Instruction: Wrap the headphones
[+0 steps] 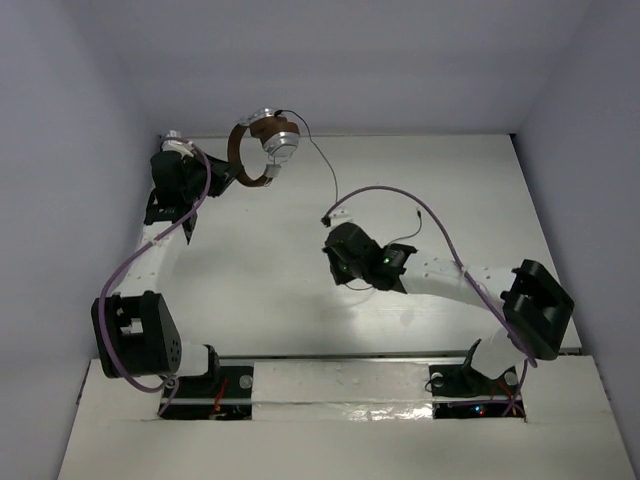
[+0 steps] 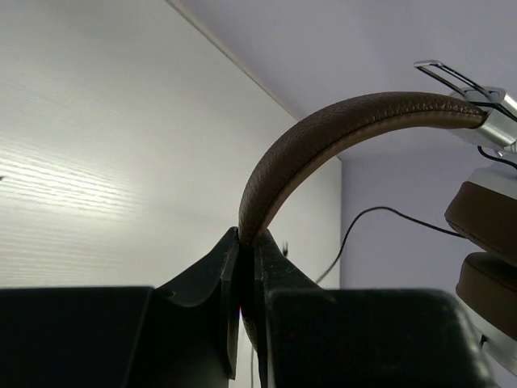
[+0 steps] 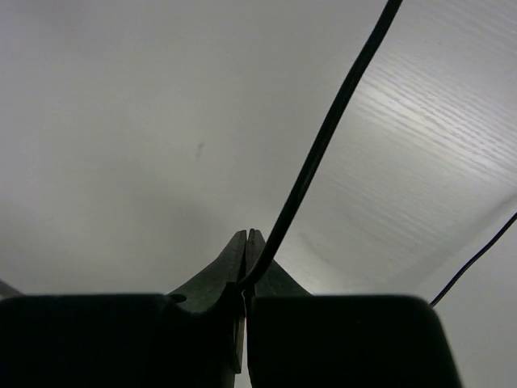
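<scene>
We find the headphones [image 1: 265,145] in the upper left of the top view, at the table's [image 1: 480,190] far edge, the left gripper [image 1: 225,176] just left of them on the headband [image 2: 323,133]. Their cord [image 1: 325,165] runs down-right to the right gripper [image 1: 330,217] near the centre.

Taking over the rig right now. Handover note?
Left gripper: shut on the brown headband, holding the headphones at the far-left corner of the table.
Right gripper: shut on the thin black cord, mid-table.
Done: both grips taken.
Left: all the wrapping. The cord runs free from the earcup to the right gripper, with no turn around the headphones visible.
</scene>
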{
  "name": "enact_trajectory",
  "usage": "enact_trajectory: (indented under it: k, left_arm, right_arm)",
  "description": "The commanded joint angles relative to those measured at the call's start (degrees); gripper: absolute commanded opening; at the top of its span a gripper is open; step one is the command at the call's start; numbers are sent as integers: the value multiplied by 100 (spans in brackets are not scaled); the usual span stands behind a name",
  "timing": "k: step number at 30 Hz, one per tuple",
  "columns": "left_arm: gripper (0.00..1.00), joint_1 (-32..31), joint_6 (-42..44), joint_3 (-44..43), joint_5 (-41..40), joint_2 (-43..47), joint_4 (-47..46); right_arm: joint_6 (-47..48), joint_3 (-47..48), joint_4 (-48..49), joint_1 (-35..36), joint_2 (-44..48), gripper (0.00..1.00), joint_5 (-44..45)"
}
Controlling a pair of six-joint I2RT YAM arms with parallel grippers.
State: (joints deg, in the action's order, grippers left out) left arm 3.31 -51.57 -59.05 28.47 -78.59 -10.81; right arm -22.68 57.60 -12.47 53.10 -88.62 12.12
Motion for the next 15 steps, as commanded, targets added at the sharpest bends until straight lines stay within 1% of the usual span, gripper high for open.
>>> enact_trajectory:
  k: [1,2,4,6,8,10,12,14,15]
  left_arm:
    - [0,-32,-55,243,-754,563,-826]
    - [0,-93,-37,331,-903,607,-870]
    - [0,-260,138,455,-1342,695,-739]
    - [0,-427,252,534,-1746,731,-686]
    - [0,-682,227,718,-1897,757,-782]
    - [0,-840,139,955,-2021,801,-905]
    - [0,-1034,-45,1105,-2117,819,-1133]
    - [0,-1244,-194,1228,-2240,819,-1239]
    - [0,-1245,-282,1272,-2162,810,-1326]
  right_arm:
    - [88,837,-1185,830,38,0,747]
    - [105,988,-1370,1007,12,0,1000]
    - [97,1452,-1896,1376,-67,0,1160]
    - [176,1753,-2162,1588,-120,0,1266]
    - [228,2156,-2444,1799,-261,0,1458]
    - [237,2264,-2453,1800,-375,0,1591]
    - [202,2430,-2497,1800,-533,0,1452]
    - [237,2501,-2305,1862,-665,0,1171]
    - [290,2614,-2243,1923,-744,0,891]
